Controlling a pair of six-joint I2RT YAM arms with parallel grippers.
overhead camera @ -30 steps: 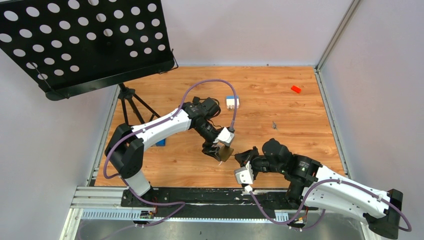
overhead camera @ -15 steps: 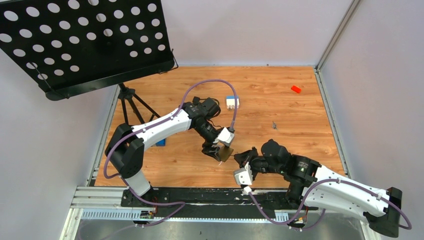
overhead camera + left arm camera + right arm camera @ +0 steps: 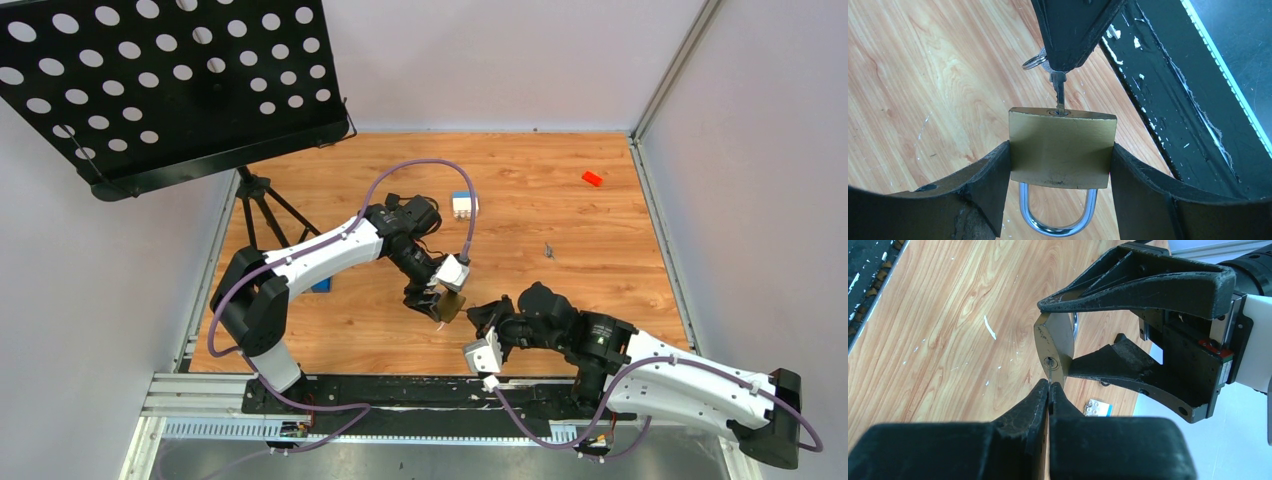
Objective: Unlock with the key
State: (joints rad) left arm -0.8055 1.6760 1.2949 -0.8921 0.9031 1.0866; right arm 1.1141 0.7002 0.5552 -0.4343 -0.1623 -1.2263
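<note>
Insertion is the step in hand. The right claw [image 3: 1049, 390] is pinched tight on the key [image 3: 1058, 87], whose tip touches the keyhole [image 3: 1049, 361] straight ahead of its fingers (barely entered, if at all). The left claw [image 3: 437, 305] clamps the padlock [image 3: 1061, 147] between its fingers, shackle [image 3: 1058, 227] toward its wrist. Next, I judge: push the key fully in, straight, then twist.

Wood-grain tabletop [image 3: 600, 270] carries: small red block [image 3: 592, 178] at far right, white-and-blue box [image 3: 462, 205] mid-far, tiny dark grey item [image 3: 548, 248] right of centre, blue piece [image 3: 321, 286] near left edge, black tripod [image 3: 256, 187] at far-left corner.
</note>
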